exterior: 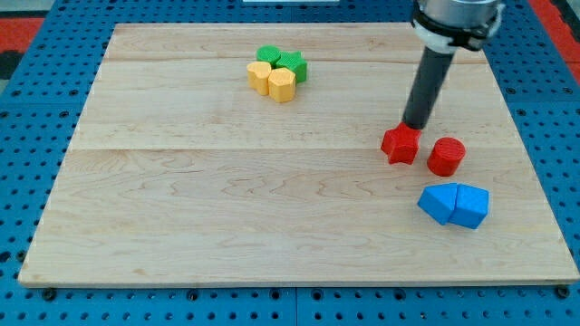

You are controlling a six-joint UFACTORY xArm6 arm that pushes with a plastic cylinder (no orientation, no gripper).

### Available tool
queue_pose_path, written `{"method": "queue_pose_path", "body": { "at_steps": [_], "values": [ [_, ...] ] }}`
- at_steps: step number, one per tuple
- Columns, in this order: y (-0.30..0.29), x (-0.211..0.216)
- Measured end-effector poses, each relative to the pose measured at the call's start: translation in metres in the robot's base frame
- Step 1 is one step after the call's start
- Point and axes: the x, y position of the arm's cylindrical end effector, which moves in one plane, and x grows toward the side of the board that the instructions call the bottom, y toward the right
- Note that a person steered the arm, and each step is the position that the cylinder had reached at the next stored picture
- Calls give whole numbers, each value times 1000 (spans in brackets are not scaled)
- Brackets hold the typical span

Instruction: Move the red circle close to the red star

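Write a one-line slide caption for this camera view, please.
My tip touches the red star from the view's top; the red circle sits just right of it.

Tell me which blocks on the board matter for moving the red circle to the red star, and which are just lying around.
Job in hand:
red circle
red star
my tip, at the star's top edge

Lying about:
two blue blocks, view's right
two green blocks, view's top
two yellow blocks, beside the green

The arm (456,20) is cut off by the top edge, and my tip (413,127) hides behind the red star (400,145) (near the tabletop's right edge).
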Motion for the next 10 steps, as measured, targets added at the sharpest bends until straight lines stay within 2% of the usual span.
{"method": "queue_pose_path", "body": {
  "at_steps": [1,2,3,4,5,6,8,9,10],
  "values": [
    [-3,37],
    [17,47],
    [21,8],
    [49,-2],
    [95,31],
    [95,63],
    [51,66],
    [27,15],
    [-36,-17]
  ]
}}
